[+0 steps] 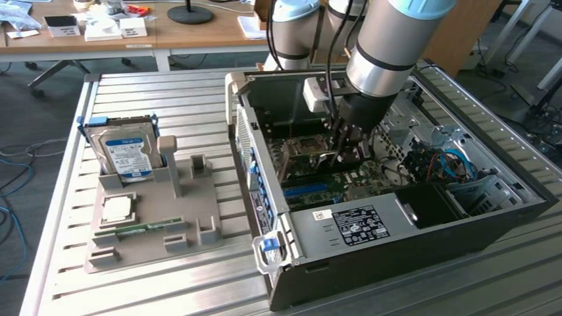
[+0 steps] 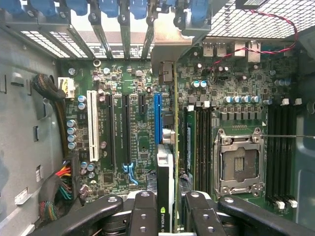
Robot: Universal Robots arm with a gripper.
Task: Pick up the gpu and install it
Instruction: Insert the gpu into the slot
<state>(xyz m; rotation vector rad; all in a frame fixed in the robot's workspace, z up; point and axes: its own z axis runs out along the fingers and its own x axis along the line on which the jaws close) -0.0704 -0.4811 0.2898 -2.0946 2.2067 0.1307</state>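
In the wrist view the gpu (image 2: 166, 167) is seen edge-on between my black fingers (image 2: 143, 212): a thin green card with a black block and a silver end bracket (image 2: 170, 44). My gripper (image 2: 170, 209) is shut on it. The card hangs over the motherboard (image 2: 140, 147), lined up just beside the blue slot (image 2: 157, 118), with its bracket reaching towards the case's rear openings. I cannot tell whether it touches the slot. In the exterior view the gripper (image 1: 349, 148) is lowered inside the open computer case (image 1: 395, 240).
An empty CPU socket (image 2: 238, 162) and memory slots (image 2: 199, 142) lie beside the card. A cable bundle (image 2: 59, 182) runs along the case wall. On the exterior view's left, a grey fixture (image 1: 197, 217) holds a hard drive (image 1: 127, 151), a processor (image 1: 117, 209) and a memory stick (image 1: 141, 228).
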